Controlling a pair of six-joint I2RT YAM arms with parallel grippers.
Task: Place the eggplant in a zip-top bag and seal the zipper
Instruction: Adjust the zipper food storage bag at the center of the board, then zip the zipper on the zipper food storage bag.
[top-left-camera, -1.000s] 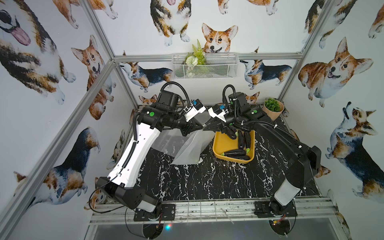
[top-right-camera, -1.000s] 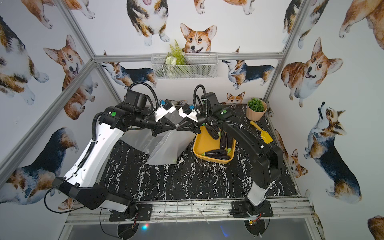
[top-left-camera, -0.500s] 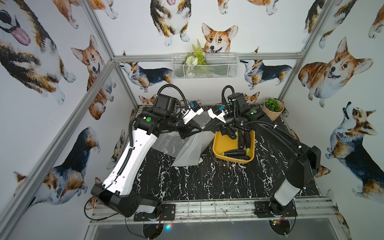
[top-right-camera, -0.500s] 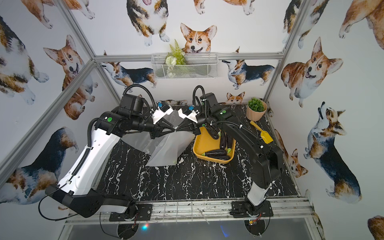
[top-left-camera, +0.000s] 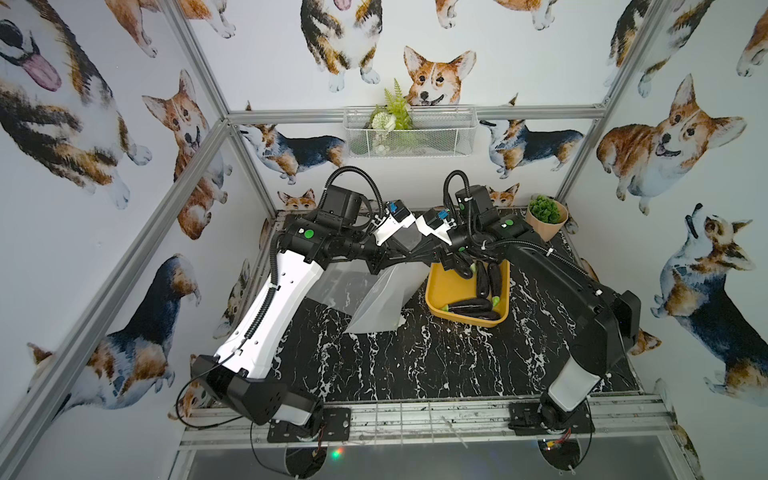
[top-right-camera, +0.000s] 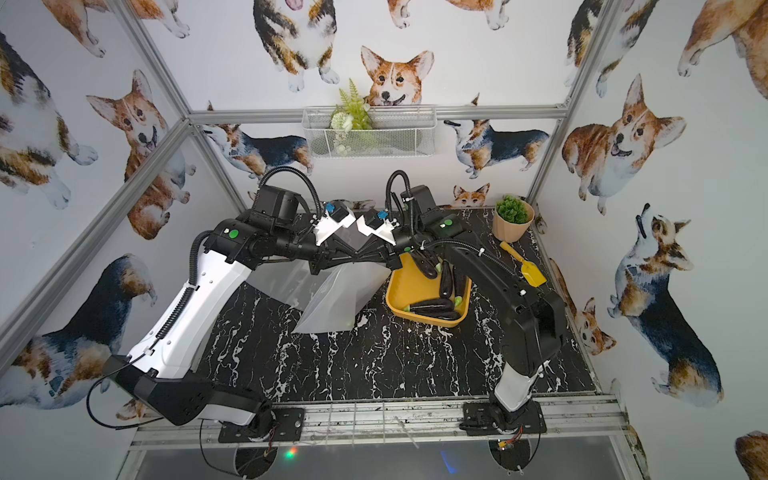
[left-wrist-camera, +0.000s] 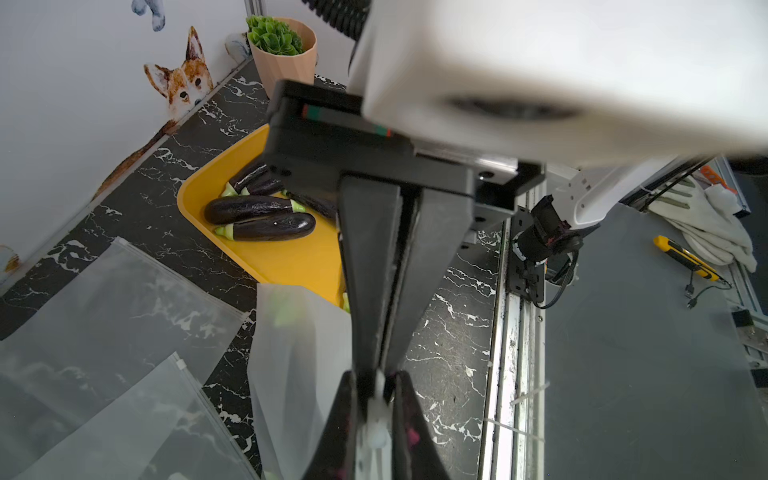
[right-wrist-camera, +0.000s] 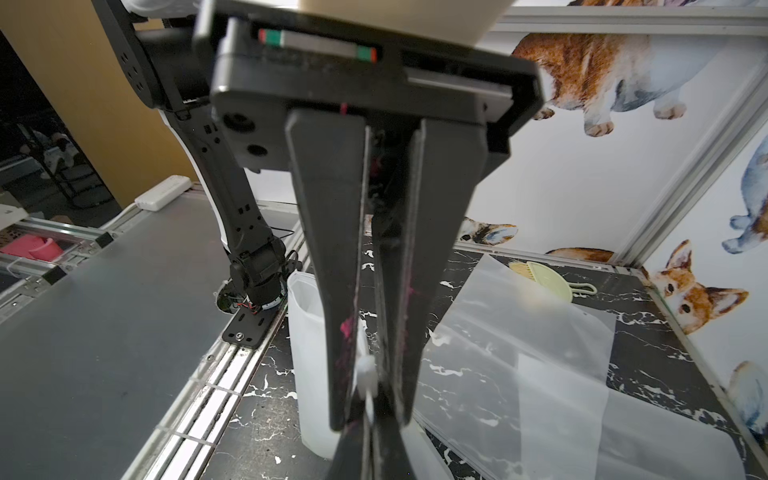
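Left gripper (right-wrist-camera: 372, 411) has its fingers pressed together on the top edge of the zip-top bag (top-left-camera: 384, 299), a white slider (right-wrist-camera: 365, 374) caught at the tips. Left arm (top-left-camera: 274, 316) climbs from its near-left base, bends at a joint marked with a green dot (top-left-camera: 308, 233), then runs level to the right. The frosted bag hangs from the pinch over the middle of the marble table (top-left-camera: 436, 361). Right gripper (left-wrist-camera: 379, 361), clamped on the same edge, meets the left one tip to tip; a red-and-green strip (left-wrist-camera: 345, 120) crosses its body. Just right of the bag, eggplants (top-left-camera: 471, 305) lie in the yellow tray (top-left-camera: 449, 286). Right arm (top-left-camera: 561, 278) reaches in from the near right. A greenish blur shows through the bag; what it is cannot be told.
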